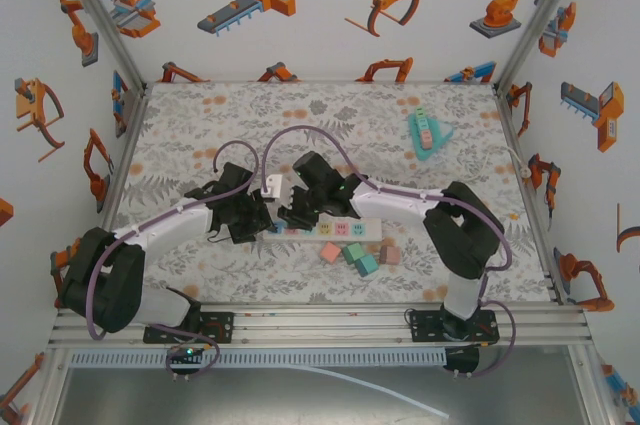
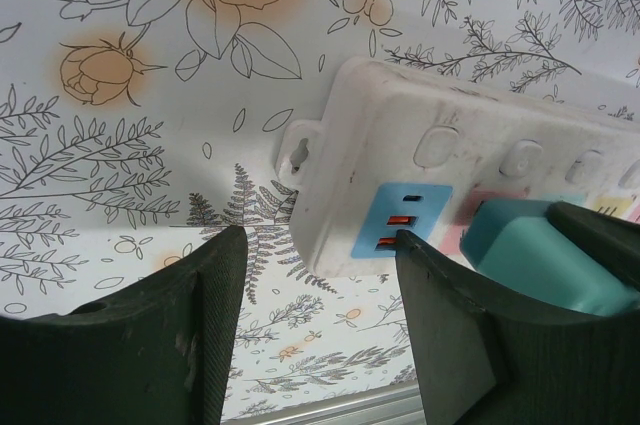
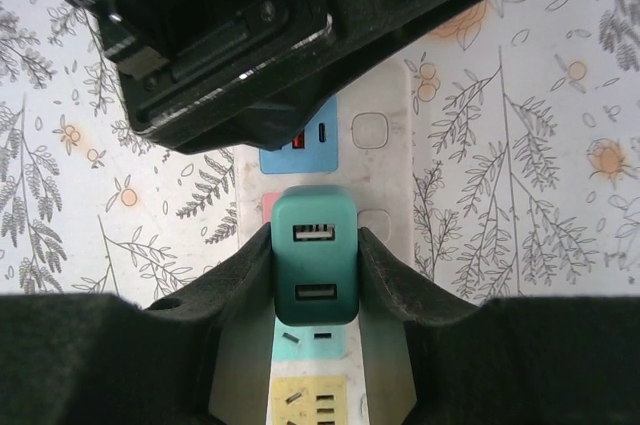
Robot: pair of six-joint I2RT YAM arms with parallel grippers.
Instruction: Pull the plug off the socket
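A white power strip point(image 1: 352, 229) lies across the table's middle, with coloured socket faces. A teal plug point(image 3: 315, 255) with two USB ports is out of its socket, just above the strip. My right gripper point(image 3: 315, 237) is shut on the plug, one finger pressed against each side. My left gripper point(image 2: 320, 237) stands open at the strip's end point(image 2: 400, 135). Its right finger point(image 2: 450, 325) touches the strip by the blue socket, and its left finger point(image 2: 190, 335) is off the strip over the cloth. The plug point(image 2: 540, 255) is just beyond that right finger.
Several small coloured blocks point(image 1: 358, 256) lie just in front of the strip. A teal tray point(image 1: 428, 135) sits at the back right. The left arm's wrist point(image 3: 220, 35) hangs close above the strip's end.
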